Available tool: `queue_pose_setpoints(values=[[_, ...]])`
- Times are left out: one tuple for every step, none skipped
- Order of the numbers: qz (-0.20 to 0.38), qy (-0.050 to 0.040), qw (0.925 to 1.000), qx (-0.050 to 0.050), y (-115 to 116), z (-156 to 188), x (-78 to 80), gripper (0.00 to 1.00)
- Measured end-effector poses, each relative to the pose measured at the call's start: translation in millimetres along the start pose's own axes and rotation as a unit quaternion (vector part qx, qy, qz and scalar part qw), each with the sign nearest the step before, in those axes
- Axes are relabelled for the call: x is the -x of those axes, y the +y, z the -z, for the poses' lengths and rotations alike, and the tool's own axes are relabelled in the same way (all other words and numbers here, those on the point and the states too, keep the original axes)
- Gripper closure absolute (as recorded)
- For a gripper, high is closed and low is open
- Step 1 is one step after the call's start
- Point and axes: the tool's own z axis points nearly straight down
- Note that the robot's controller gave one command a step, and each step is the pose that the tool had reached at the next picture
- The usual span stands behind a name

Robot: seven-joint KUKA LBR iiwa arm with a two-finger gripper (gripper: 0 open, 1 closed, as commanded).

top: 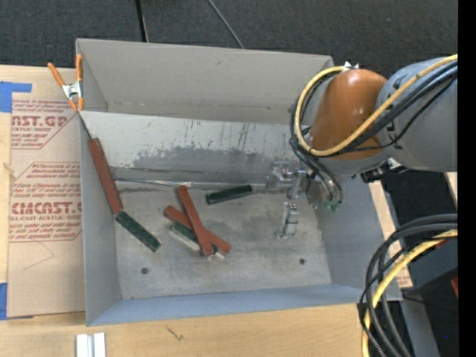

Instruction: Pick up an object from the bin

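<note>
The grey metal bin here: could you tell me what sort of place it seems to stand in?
Probably a robotics lab's bin-picking test cell: a cable-draped robot arm has its tool inside the grey metal bin, where a few loose reddish-brown bars and dark green bars lie.

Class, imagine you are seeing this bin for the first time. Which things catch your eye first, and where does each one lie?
The arm's orange cover bulges in from the right, with the gripper hanging over the right part of the grey bin. A long red-brown bar lies along the left wall, and two crossed red-brown bars lie mid-floor. A dark green stick lies just left of the gripper.
</note>
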Motion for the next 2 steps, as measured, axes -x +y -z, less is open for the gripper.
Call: queue_pose_setpoints(values=[[-0.092, -0.0016, 0.9958, 0.000, -0.5, -14.9, 8.0, 0.00], [-0.055, 0.0012, 0.9985, 0.000, -0.2, -71.8, 5.9, 0.00]])
